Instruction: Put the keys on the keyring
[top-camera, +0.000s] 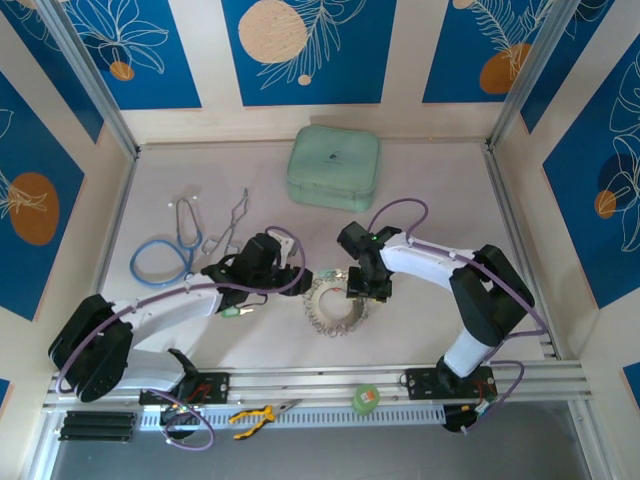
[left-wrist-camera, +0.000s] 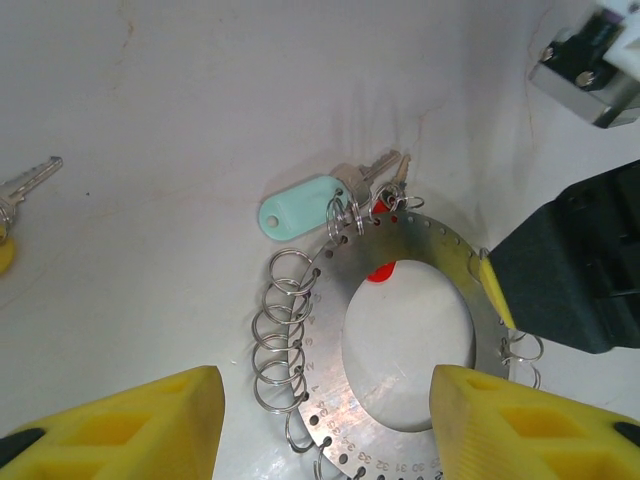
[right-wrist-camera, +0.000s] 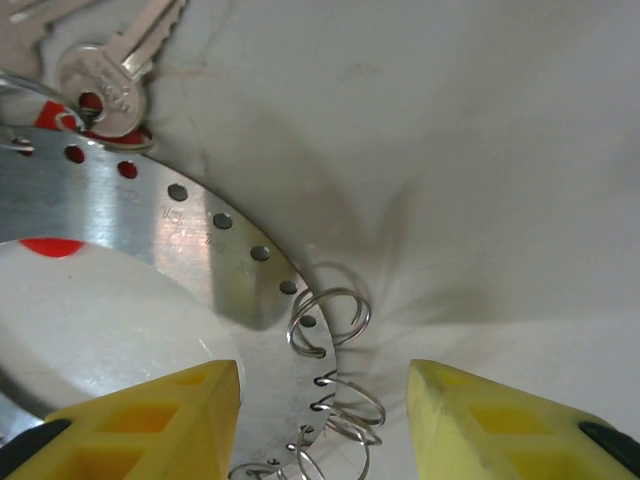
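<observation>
— Keyring?
— Brushed metal plate, satin; its wire loops glossy.
— Keys?
— Bright polished metal; tag smooth mint plastic. My left fingers: matt yellow plastic. Table: matt, faintly scuffed.

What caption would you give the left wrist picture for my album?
Open hand poised over the keyring, keys and a mint tag hooked on its rim.

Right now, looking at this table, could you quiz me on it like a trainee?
1. True or false: the right claw is clamped on a key.
2. What sits at the far end of the table? A red mug, B pale-green rounded case, C wooden bowl.
3. Fill in: the small wire loops hang along the ___ rim of the flat silver metal keyring.
Key: 1 false; 2 B; 3 outer.
</observation>
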